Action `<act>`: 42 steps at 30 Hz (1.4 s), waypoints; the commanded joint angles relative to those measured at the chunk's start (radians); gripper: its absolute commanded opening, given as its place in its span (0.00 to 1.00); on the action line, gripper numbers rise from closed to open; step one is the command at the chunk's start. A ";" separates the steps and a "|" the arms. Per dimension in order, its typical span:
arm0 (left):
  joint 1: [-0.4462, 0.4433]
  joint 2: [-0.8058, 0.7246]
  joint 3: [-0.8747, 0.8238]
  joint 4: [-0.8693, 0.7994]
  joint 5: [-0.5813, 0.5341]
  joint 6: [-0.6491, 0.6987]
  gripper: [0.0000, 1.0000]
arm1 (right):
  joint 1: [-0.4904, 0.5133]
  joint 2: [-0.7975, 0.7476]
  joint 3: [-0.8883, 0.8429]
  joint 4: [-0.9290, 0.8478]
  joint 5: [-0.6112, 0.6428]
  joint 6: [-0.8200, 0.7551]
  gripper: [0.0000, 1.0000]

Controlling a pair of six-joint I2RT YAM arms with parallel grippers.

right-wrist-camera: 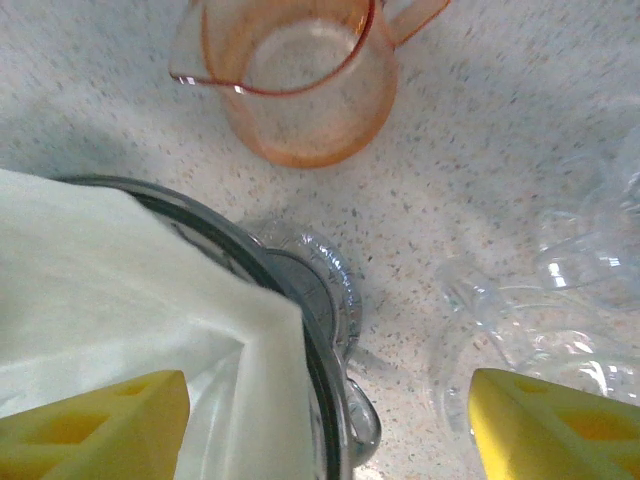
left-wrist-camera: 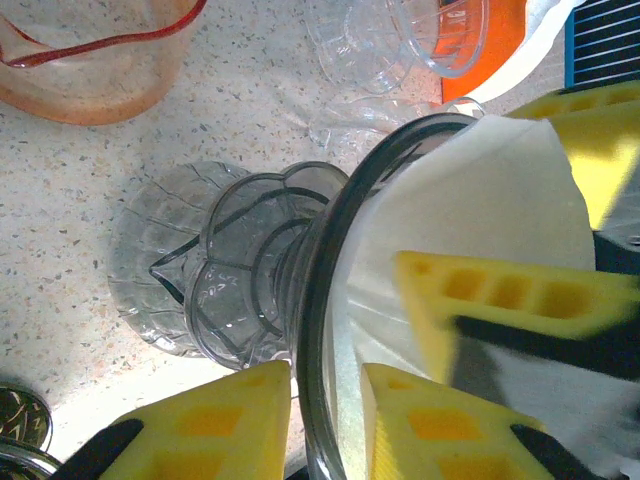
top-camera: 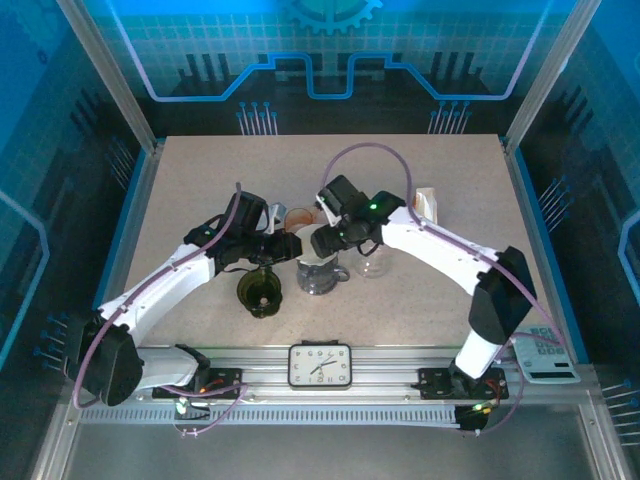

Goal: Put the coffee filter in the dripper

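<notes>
The clear glass dripper [top-camera: 318, 272] stands mid-table on a ribbed glass base [left-wrist-camera: 230, 280]. A white paper coffee filter [left-wrist-camera: 480, 200] lies inside it, its edge rising above the dark rim [right-wrist-camera: 322, 350]. My left gripper [left-wrist-camera: 325, 375] is shut on the dripper's rim [left-wrist-camera: 330, 260], one yellow finger outside and one inside. In the top view it sits at the dripper's left [top-camera: 272, 243]. My right gripper [right-wrist-camera: 328, 385] hangs wide open over the dripper [top-camera: 318, 243]. One of its fingers [left-wrist-camera: 500, 300] rests against the filter [right-wrist-camera: 110, 300] inside the cone; the other is out over the table.
An orange measuring cup [right-wrist-camera: 300, 90] stands just behind the dripper [top-camera: 298, 217]. A clear glass [top-camera: 372, 265] is to its right, and a dark green vessel [top-camera: 260, 292] to its front left. A white and orange box [top-camera: 427, 203] sits further right. A clock [top-camera: 320, 365] lies on the front rail.
</notes>
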 commanded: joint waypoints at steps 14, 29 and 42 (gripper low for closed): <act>0.006 0.011 -0.018 -0.003 -0.011 0.011 0.26 | -0.039 -0.124 -0.085 0.028 -0.018 0.038 0.75; 0.006 -0.022 0.007 0.023 -0.016 -0.018 0.48 | -0.042 -0.350 -0.225 0.225 -0.006 0.022 0.76; 0.011 -0.106 0.035 0.011 -0.055 -0.049 0.65 | -0.060 -0.484 -0.419 0.328 0.102 0.066 0.77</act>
